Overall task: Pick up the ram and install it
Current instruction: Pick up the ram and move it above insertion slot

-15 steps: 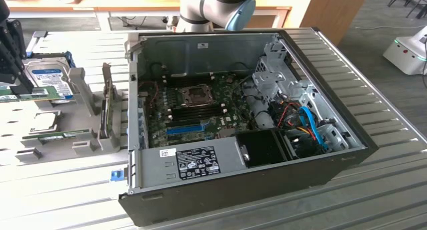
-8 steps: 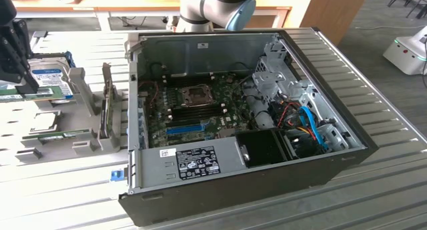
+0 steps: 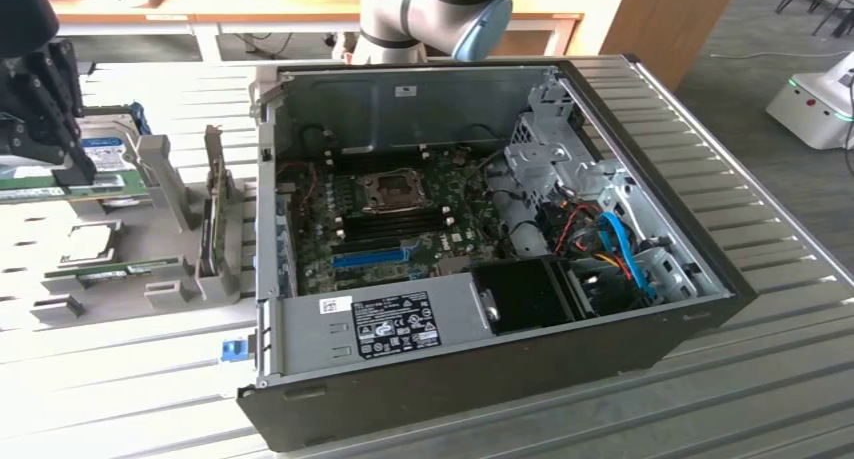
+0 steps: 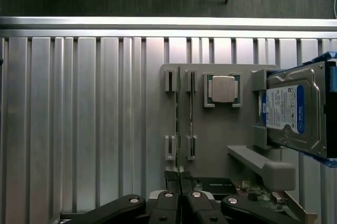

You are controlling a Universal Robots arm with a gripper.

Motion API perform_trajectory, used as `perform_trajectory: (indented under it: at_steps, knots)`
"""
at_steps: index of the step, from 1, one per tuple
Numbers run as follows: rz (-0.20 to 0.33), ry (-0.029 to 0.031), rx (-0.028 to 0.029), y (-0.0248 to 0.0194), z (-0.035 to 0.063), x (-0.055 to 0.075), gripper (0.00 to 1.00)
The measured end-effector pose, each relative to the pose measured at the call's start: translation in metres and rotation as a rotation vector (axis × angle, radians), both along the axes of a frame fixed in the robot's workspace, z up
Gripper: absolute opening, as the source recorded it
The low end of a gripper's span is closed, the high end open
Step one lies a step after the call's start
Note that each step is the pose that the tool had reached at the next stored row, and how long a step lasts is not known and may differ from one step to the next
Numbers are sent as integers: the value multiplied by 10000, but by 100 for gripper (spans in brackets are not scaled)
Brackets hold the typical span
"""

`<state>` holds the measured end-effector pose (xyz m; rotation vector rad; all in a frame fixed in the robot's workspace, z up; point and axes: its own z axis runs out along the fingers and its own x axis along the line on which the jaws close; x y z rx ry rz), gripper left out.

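The claw [image 4: 180, 196] is at the middle of the edge-standing ram [image 4: 178, 119], whose length runs straight ahead; whether it is clamped, cannot tell.

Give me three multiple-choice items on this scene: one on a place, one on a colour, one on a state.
1. Where does the CPU lie?
A. on the grey fixture, between the ram and the hard drive
B. on top of the hard drive
C. leaning on the ram

2. What colour stands out on the hard drive's label?
A. red
B. yellow
C. blue

3. How is the computer case?
A. closed
B. open, with the motherboard exposed
C. standing upright with its panel on

Answers:
1 A, the CPU sits in its own holder on the fixture, with the ram on one side and the drive on the other.
2 C, the label carries a broad blue band.
3 B, the board shows through the open side.
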<state>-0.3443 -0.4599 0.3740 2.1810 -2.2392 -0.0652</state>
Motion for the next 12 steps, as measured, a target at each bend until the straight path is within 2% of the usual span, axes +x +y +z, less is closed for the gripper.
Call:
perform_trajectory:
  at_steps: [12]
  knots:
    - [6,1,-1,0,0,259,12]
